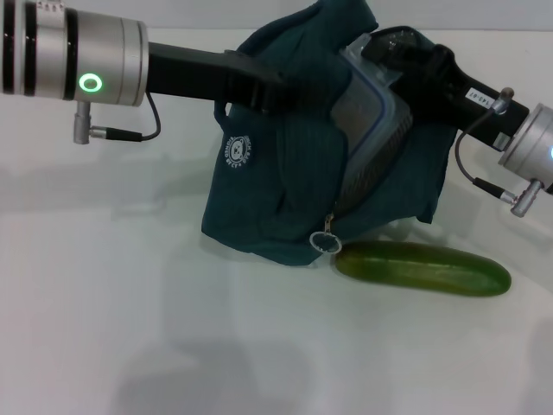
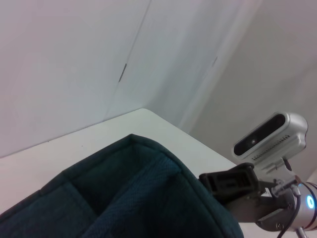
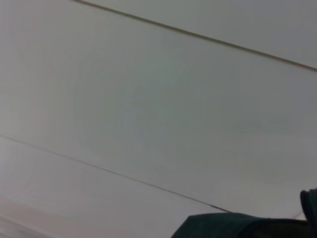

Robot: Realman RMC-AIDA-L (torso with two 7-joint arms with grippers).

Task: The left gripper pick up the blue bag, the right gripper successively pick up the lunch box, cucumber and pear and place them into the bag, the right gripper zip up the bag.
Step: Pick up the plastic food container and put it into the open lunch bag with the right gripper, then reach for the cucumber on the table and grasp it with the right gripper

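Observation:
The blue bag point(image 1: 268, 181) hangs over the white table, with my left gripper point(image 1: 259, 88) shut on its upper fabric near a handle. Its teal cloth also fills the low part of the left wrist view point(image 2: 124, 198) and a bottom strip of the right wrist view point(image 3: 237, 225). The lunch box point(image 1: 373, 121), clear with a blue rim, sits tilted in the bag's open mouth. My right gripper point(image 1: 393, 50) comes in from the right and is shut on the box's upper end. The cucumber point(image 1: 423, 268) lies on the table just right of the bag's base. The pear is out of view.
A ring-pull zipper point(image 1: 324, 240) dangles at the bag's lower front corner, close to the cucumber's end. The right arm's wrist and camera point(image 2: 270, 136) show beyond the bag in the left wrist view. White table surface point(image 1: 130, 328) spreads in front and to the left.

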